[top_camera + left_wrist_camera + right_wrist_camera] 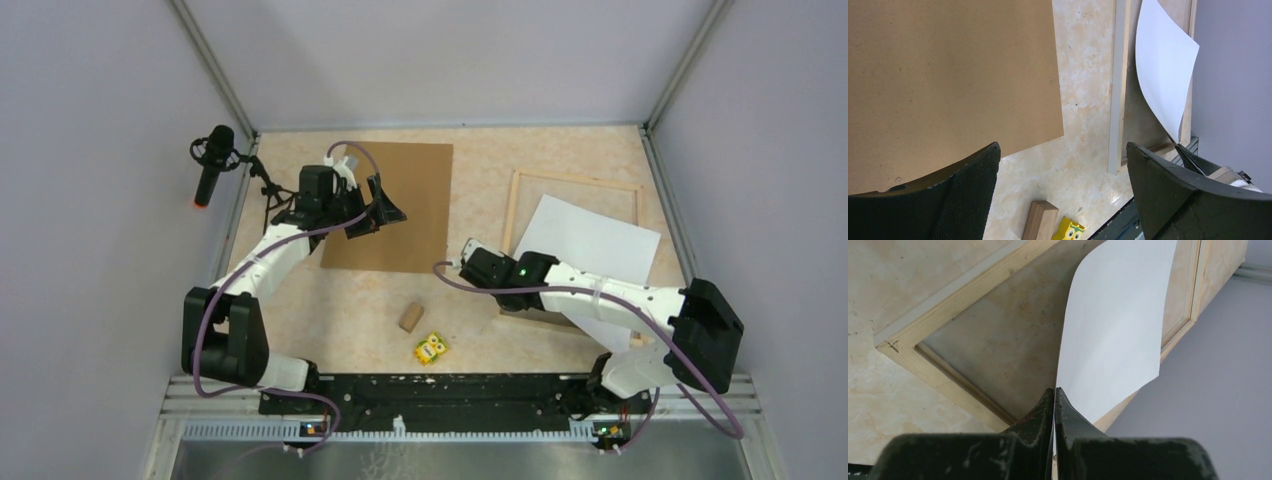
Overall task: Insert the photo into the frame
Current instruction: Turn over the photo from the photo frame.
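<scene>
Photo [1118, 330] is in my right gripper [1054, 392]: the two fingers are pressed flat together with the edge of the sheet pinched between them. The sheet bows upward from that pinch. Only its plain white side faces the cameras, so I cannot confirm the printed face from here.

The frame [580, 180] lies flat on the right half of the table [330, 310], toward the far side. Its pale wood rails and inner ledge show in the right wrist view. The sheet hangs over the frame but is skewed to it. From above, one corner passes over the right rail and the near end runs out past the near rail. The far-left part of the opening is uncovered, and none of the edges I can see sit inside the ledge.

My left gripper [1063, 147] is spread as wide as it goes and holds nothing. It hovers above the middle of the brown backing board [415, 230], which lies flat at the far left-centre, well apart from the frame. A small wooden block [410, 318] and a yellow owl toy [431, 348] sit near the middle, close to the arm bases.

I judge the task as under way but not close. The pickup and carry are done. What remains is squaring the sheet to the rails, lowering it flat into the opening and letting go.
</scene>
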Robot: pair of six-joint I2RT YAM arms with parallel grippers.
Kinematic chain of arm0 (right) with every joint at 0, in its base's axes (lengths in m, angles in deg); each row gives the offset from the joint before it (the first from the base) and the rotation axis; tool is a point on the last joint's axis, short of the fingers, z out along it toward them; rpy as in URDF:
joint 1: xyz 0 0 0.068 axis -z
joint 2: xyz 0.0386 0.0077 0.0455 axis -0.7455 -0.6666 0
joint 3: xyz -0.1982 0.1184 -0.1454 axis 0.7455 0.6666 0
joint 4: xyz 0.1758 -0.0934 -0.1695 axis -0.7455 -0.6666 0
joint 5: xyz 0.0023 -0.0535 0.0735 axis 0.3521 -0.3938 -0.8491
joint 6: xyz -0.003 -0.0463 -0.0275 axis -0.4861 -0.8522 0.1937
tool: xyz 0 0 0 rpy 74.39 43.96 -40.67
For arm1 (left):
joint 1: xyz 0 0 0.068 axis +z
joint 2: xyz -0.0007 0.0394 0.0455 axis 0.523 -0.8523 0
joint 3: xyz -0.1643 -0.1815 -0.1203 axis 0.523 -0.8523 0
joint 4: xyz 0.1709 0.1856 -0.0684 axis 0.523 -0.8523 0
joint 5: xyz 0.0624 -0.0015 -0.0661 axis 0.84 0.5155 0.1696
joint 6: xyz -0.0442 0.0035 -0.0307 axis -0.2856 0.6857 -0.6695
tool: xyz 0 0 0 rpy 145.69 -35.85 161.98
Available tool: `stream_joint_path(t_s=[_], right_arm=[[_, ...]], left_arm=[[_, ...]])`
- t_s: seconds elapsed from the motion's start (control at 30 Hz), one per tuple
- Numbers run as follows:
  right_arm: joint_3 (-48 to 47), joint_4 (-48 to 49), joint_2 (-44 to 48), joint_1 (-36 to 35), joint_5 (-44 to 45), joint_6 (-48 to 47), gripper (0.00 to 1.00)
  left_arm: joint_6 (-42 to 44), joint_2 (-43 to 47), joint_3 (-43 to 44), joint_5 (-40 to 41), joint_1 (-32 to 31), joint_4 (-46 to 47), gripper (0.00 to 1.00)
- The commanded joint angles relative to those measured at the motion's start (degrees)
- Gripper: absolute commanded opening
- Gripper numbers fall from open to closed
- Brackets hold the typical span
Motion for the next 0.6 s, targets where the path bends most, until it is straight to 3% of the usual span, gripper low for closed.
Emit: stream_joint_path(t_s=[0.0,0.27,0.57], right_arm=[[2.74,8.92,2.56,-0.09,-0.31,-4.47,0.00],[9.53,21.56,3.94,0.32,2.89,-15.67,0.00],[13.95,28.94,8.48,4.52,-1.47,-24.59,0.00]], left_arm=[[0.51,-0.02,0.40,-1.37,-0.14,1.79,0.98],[0.50,0.10,0.26,-1.47,-0.14,1.89,0.98],[0.33,-0.08,0.18,-2.48,-0.14,2.24,0.98]])
